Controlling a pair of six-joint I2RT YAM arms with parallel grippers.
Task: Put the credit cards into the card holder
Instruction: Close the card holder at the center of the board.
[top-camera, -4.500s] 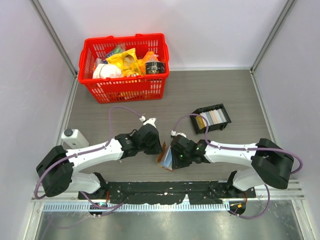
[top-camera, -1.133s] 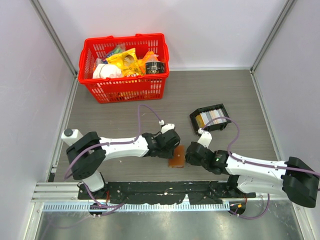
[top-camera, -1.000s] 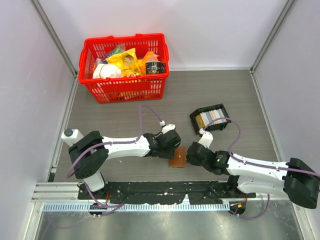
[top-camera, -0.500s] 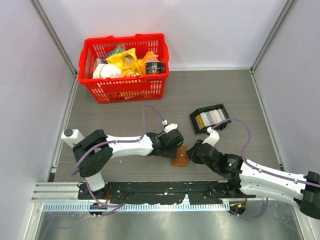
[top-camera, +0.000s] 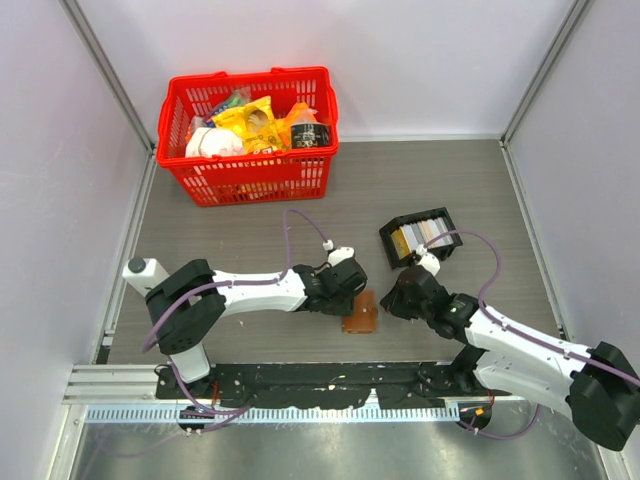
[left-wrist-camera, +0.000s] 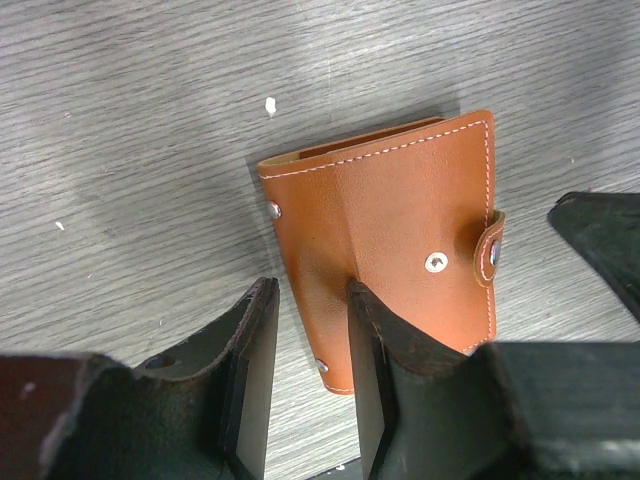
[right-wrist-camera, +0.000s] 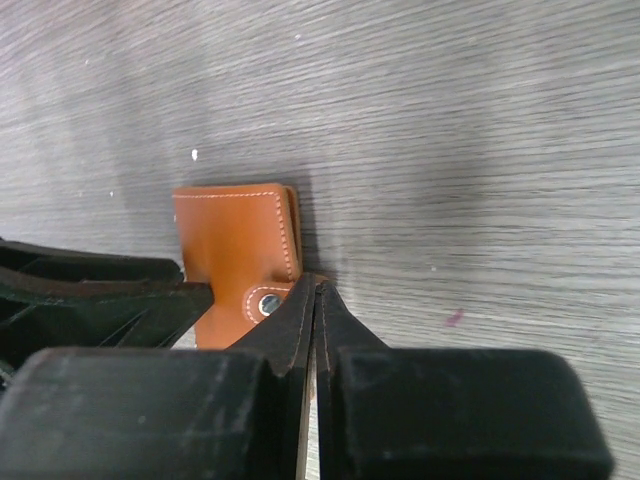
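A: Card holder (left-wrist-camera: 400, 240) — what does it look like from your side?

B: Brown leather, folded shut, lying flat on the grey wood-grain table (top-camera: 440, 190). Pale stitching runs round the edge. A small strap wraps over one side and ends in a metal snap (left-wrist-camera: 493, 257); another stud sits on the cover and two more on the opposite edge. A thin tan lip shows along one edge.

A: Where is it, taking the red basket (top-camera: 250, 135) as the mark?

B: Well nearer the arms' bases than the basket, and a little to its right. The black tray (top-camera: 421, 236) holding the credit cards (top-camera: 420, 234) stands between the two in depth, further right; the cards are on edge in a row, yellow-orange to pale.

A: Left gripper (left-wrist-camera: 305, 385)?

B: Its fingers are parted and pressed down on the holder's spine side, one on the leather, the other beside its edge. I can't tell whether they pinch it.

A: Right gripper (right-wrist-camera: 313, 300)?

B: Fingers closed tip to tip with nothing between them, tips at the strap edge of the holder, by the snap.

A: Any writing?

B: None readable on the holder. The basket's packets have print, too small to make out.
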